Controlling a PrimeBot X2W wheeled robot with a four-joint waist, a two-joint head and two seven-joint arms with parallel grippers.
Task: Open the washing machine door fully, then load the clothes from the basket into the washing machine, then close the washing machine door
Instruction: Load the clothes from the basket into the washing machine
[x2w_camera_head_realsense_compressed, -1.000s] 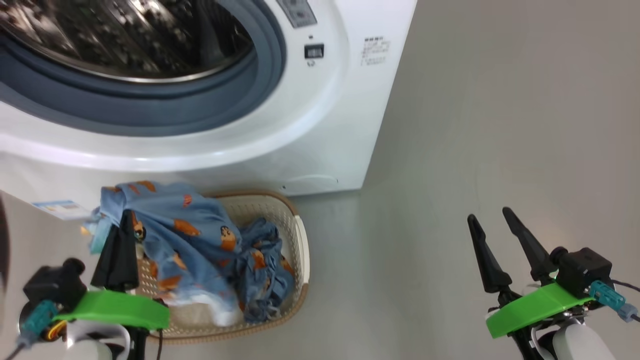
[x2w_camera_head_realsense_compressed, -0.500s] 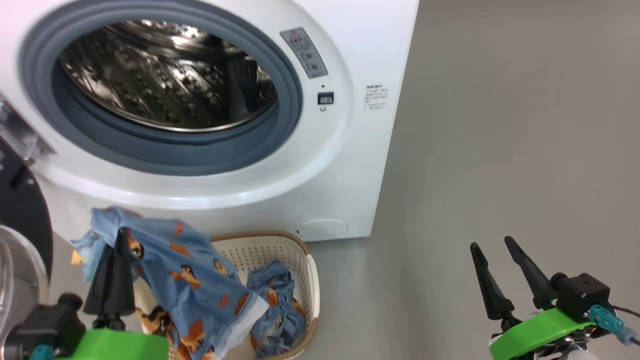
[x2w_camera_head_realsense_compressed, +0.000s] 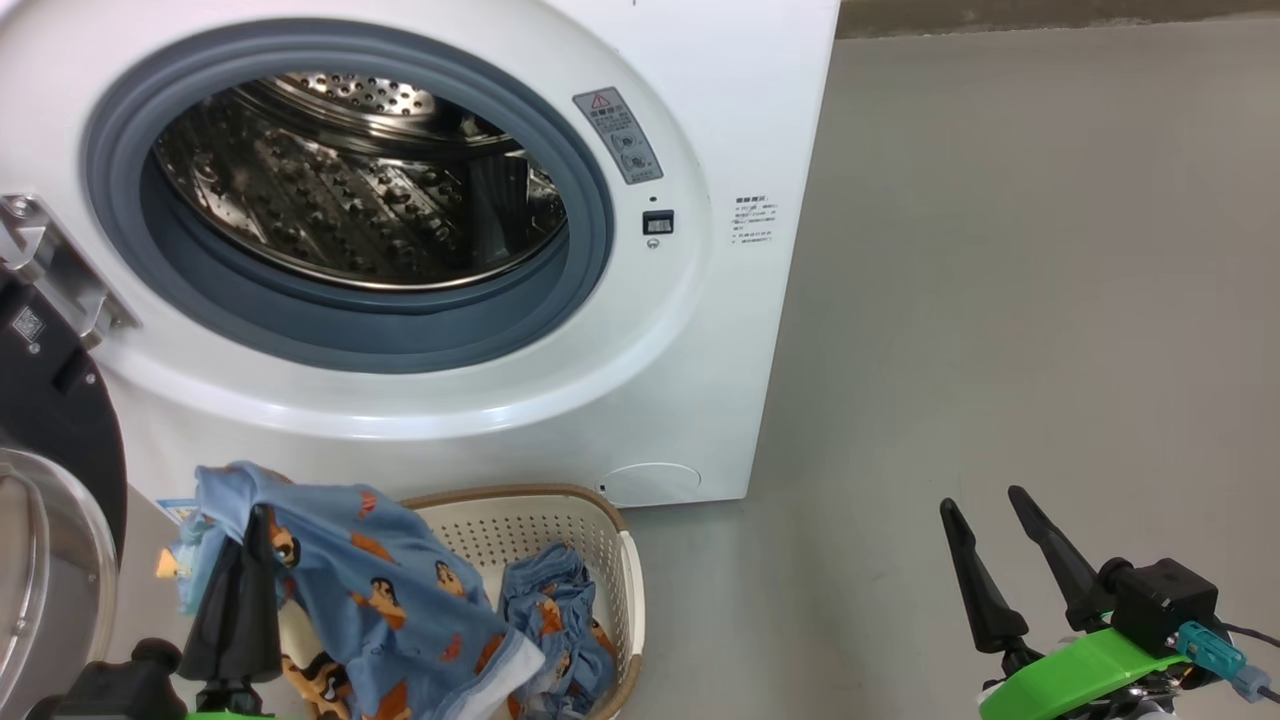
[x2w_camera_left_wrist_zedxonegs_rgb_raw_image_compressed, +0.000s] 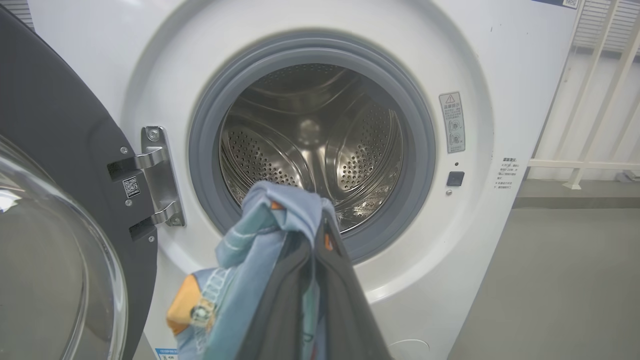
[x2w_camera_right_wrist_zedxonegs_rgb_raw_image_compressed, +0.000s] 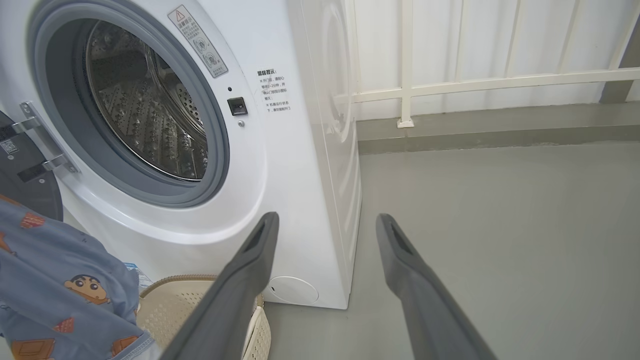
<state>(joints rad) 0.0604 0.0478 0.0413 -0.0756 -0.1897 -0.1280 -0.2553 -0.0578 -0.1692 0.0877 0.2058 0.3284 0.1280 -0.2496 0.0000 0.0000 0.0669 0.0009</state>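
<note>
The white washing machine stands with its steel drum exposed. Its black washing machine door hangs swung out at the left, the glass bowl close to my left wrist camera. My left gripper is shut on a light-blue garment of the clothes, held over the left end of the basket, below the drum opening. In the left wrist view the cloth bunches around my left gripper. A second garment lies in the basket. My right gripper is open over bare floor.
Grey floor stretches right of the machine. A white railing and wall run behind it. The metal door hinge sits left of the opening. My right gripper points at the machine's lower right corner, near the basket.
The head camera has tilted up, so the whole drum opening now shows. My left gripper has lifted the garment a little higher out of the basket. The right gripper stays open.
</note>
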